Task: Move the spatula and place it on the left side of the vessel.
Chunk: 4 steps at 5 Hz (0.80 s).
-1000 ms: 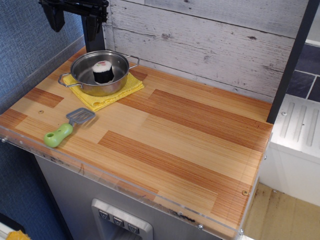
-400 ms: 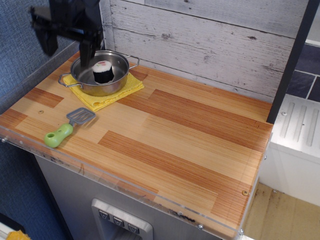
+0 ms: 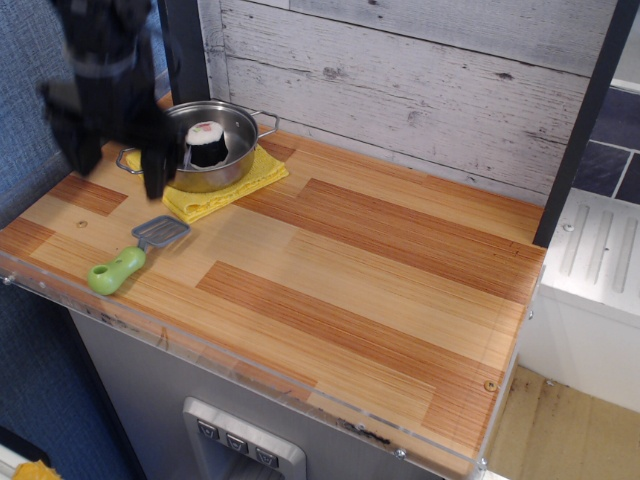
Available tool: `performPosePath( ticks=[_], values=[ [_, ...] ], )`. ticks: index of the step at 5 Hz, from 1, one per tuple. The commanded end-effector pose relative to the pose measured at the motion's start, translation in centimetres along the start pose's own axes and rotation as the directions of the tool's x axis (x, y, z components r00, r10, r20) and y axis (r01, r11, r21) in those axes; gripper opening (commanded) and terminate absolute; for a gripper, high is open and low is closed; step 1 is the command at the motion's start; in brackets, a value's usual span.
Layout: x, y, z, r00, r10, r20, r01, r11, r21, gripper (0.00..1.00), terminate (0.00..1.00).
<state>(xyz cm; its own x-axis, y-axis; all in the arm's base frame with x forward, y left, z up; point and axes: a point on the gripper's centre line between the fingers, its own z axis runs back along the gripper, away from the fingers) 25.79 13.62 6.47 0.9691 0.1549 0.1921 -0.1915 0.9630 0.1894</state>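
The spatula [image 3: 130,257] lies flat near the table's front left edge, its lime-green handle toward the front left and its grey slotted blade toward the back right. The vessel [image 3: 205,142], a shiny steel pot with wire loop handles, stands at the back left on a yellow cloth [image 3: 225,185] and holds a sushi roll [image 3: 207,142]. My black gripper [image 3: 118,165] is blurred with motion. It hangs open and empty above the table, left of the pot and behind the spatula.
A whitewashed plank wall [image 3: 420,90] stands behind the wooden table [image 3: 350,270]. A blue wall [image 3: 35,110] is at the left. A clear acrylic lip [image 3: 250,375] runs along the front edge. A white sink unit [image 3: 600,270] sits to the right.
My gripper has come down and forward from the back left corner to a spot left of the pot, above the spatula's far side. The spatula, pot and cloth have not moved.
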Motion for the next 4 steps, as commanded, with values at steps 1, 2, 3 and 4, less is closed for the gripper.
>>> performPosePath(
  ticks=[1,2,3,4],
  values=[
    [-1.0,-1.2,-2.3,0.996,-0.085,-0.004,0.085,0.996,-0.007,1.00,0.00],
    [-1.9,-1.4,-3.7,0.992,-0.118,-0.033,0.119,0.993,0.002,1.00,0.00],
    [-2.5,-1.0,-4.6,0.989,-0.137,-0.052,0.138,0.990,0.028,1.00,0.00],
    [-3.0,-0.5,-4.9,0.988,-0.141,-0.060,0.144,0.989,0.045,1.00,0.00]
  ],
)
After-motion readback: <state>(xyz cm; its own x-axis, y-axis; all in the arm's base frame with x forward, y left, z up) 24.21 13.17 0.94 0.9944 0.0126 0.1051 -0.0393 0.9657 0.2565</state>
